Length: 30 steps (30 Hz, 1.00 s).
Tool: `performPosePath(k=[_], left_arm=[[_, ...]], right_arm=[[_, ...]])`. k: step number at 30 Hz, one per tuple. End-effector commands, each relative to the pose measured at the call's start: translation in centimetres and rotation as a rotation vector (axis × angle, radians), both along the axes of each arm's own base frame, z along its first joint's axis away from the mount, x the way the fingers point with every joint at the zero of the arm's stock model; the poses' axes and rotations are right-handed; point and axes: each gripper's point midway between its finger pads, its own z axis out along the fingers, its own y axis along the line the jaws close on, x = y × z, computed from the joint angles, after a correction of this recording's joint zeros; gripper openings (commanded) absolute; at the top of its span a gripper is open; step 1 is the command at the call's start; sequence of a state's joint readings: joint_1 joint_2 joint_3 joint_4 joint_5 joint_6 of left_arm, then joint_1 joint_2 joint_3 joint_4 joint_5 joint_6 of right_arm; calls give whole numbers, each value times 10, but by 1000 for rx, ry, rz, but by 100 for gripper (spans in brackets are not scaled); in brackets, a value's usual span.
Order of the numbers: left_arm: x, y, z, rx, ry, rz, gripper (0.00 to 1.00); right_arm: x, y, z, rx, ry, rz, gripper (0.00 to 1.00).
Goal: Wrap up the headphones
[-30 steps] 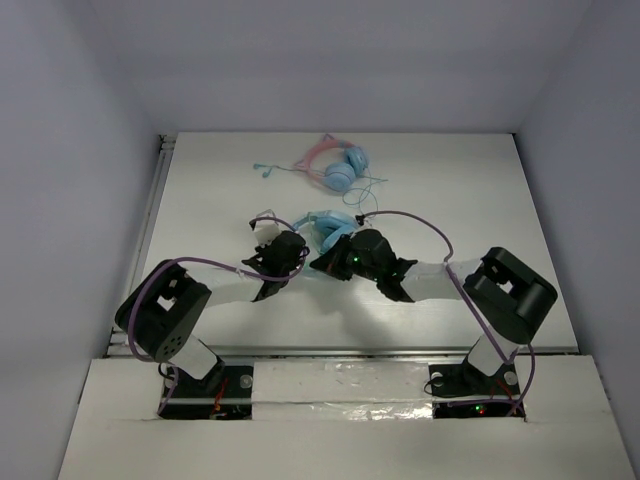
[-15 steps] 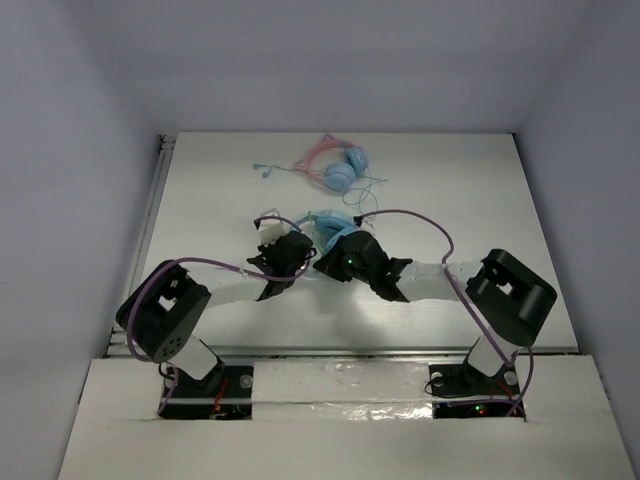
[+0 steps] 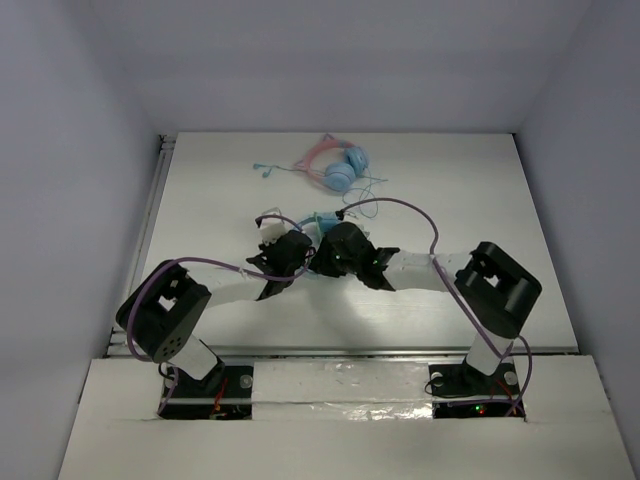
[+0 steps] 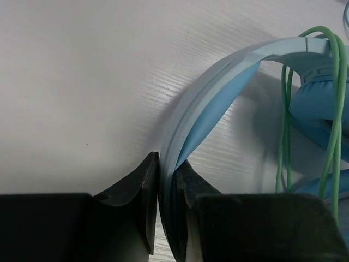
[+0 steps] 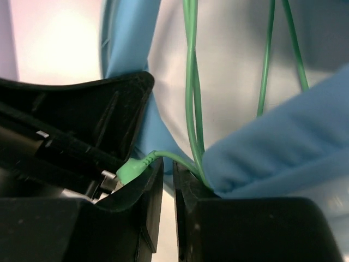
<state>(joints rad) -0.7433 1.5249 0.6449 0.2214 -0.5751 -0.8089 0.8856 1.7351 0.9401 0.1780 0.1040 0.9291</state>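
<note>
The light-blue headphones (image 3: 322, 219) lie mid-table, mostly hidden under both grippers. My left gripper (image 3: 288, 248) is shut on the wide blue headband (image 4: 218, 82), which runs up and to the right from between its fingers (image 4: 167, 161). Loops of the thin green cable (image 4: 284, 114) hang beside a padded cup (image 4: 316, 103). My right gripper (image 3: 335, 250) sits right against the left one. In the right wrist view it (image 5: 168, 164) is shut on the green cable (image 5: 191, 82) just past its green plug (image 5: 130, 171), with a blue cup (image 5: 283, 147) pressed against its right finger.
A smaller pair with a pink headband and blue cups (image 3: 337, 168) lies at the back of the table, its thin cable trailing left and right. Grey walls close in the left, right and back of the white table (image 3: 480, 200).
My right gripper has moved left over the headphones until it is against the left gripper. The left gripper has held still on the headband.
</note>
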Motion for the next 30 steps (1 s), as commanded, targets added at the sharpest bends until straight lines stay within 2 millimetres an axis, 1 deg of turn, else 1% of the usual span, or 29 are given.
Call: performPosePath(k=[1,3,5,6,7,8,10,11,12,13,14,16,19,21,22,24,26,27,28,30], left_arm=[[-21,-44,6,-123,38,-181,0],[-20,-37,14,-118,16,-157,0],[-21,-36,23,-129,0,-157,0],[-22,-38,24,-134,0,-168,0],[-22,-40,26,-138,1,-180,0],[-23,-43,24,-139,15,-193,0],[-22,-46,22,-132,27,-200,0],[-21,-48,19,-129,35,-205,0],[-21,-49,18,-128,39,-206,0],[-21,-50,18,-130,39,-209,0],[-20,-52,17,-134,42,-212,0],[-20,-52,16,-134,48,-211,0],[-21,-53,14,-143,50,-208,0],[-22,-52,11,-140,57,-208,0],[-22,-52,10,-139,60,-204,0],[-23,-52,5,-133,72,-205,0],[-21,-48,1,-123,81,-193,0],[-21,-47,-1,-120,84,-192,0],[-21,-47,-1,-118,85,-191,0],[-21,-46,-2,-109,89,-186,0]], right_arm=[[45,6,13,-20,-97,-93,19],[42,1,-4,-64,-69,-93,18],[37,-3,-14,-81,-51,-87,16],[33,-2,-15,-72,-45,-67,15],[29,0,-6,-46,-55,-42,15],[23,-1,-5,-36,-51,-22,16],[11,2,6,-20,-49,48,19],[8,2,21,-4,-67,69,20],[0,3,25,-13,-59,123,27],[-3,4,30,-21,-66,151,31],[-11,2,30,-43,-41,191,34],[-15,5,37,-45,-49,240,36],[-9,2,47,-39,-81,201,35],[-4,1,43,-63,-82,185,34],[6,-1,47,-78,-108,143,34],[16,1,50,-78,-136,110,33],[22,6,62,-52,-164,97,34],[27,9,71,-25,-190,84,35],[34,6,75,-21,-200,58,35],[41,5,83,-29,-222,31,35]])
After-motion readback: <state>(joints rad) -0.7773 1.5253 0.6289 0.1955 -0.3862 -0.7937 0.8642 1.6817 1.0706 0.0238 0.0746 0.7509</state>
